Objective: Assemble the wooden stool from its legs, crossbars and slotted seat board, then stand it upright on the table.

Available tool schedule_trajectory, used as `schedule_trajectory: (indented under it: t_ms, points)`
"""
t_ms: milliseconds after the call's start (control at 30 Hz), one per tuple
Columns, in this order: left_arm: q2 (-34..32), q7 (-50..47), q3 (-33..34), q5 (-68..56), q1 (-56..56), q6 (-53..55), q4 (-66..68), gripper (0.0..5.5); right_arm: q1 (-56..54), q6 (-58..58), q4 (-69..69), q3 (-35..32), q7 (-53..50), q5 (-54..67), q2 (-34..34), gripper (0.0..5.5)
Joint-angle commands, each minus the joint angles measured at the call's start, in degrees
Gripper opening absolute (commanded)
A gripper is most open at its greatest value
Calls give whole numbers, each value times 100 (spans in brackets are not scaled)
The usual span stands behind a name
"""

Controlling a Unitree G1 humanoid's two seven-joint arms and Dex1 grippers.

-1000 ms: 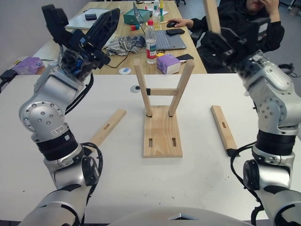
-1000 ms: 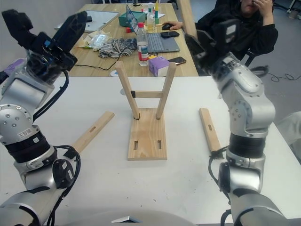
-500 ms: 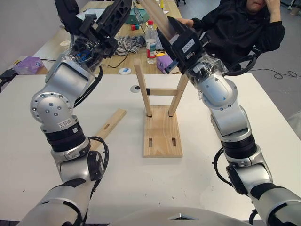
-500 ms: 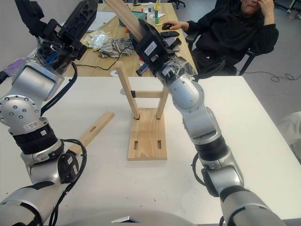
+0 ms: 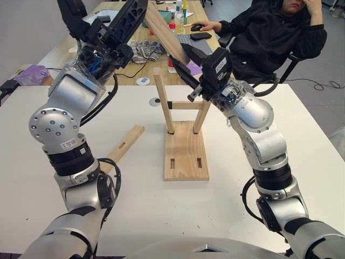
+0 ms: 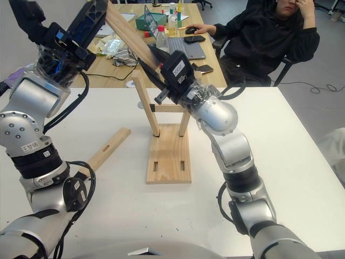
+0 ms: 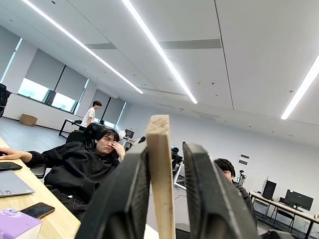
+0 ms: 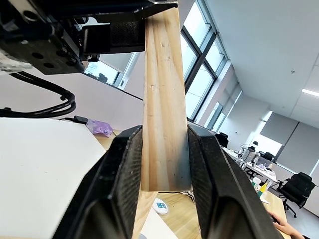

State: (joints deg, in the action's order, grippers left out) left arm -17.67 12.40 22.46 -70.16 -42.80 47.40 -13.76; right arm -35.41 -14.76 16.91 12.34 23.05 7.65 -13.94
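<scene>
**Leg held aloft**

One loose leg (image 5: 123, 147) lay on open table (image 5: 161, 210) at left. Left gripper (image 7: 165, 149) jaws stood apart around the raised leg (image 5: 161, 27), apparently not pinching. Right gripper (image 8: 163, 134) clamped it above the seat board (image 5: 186, 156), two legs (image 5: 164, 105) and one crossbar (image 5: 186, 105).

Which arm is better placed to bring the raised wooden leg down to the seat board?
Probably right: the right end effector is clamped on the long pale wooden leg; the left end effector only brackets its tip loosely.
</scene>
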Motion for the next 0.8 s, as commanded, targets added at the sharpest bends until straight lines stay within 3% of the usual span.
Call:
schedule_trajectory:
  t_ms: [33,133,300,467,600,667,733,800]
  points:
    - [-94,25,-76,-155,29,9,-37,41,46,-150,0,-49,117,43,-4,128]
    - [-108,-15,-82,-156,46,-17,-3,36,24,-138,7,-65,156,26,-42,128]
    - [-325,-20,54,56,-125,-238,187,36,-4,-180,23,-17,339,-14,-150,234]
    - [-1498,298,508,81,-658,-184,562,36,219,-286,-190,348,562,-552,-484,320]
    - [-2754,1377,453,491,-405,99,1030,36,300,-441,-142,225,496,-726,-565,387]
    - [-3189,2053,270,824,72,199,1288,36,289,-458,-174,47,420,-735,-557,392]
    - [-3255,2670,-11,1180,622,75,1484,36,251,-465,-227,-122,344,-710,-515,392]
    - [-3067,3282,-700,2020,1452,-626,1680,36,169,-444,-306,-297,292,-629,-454,392]
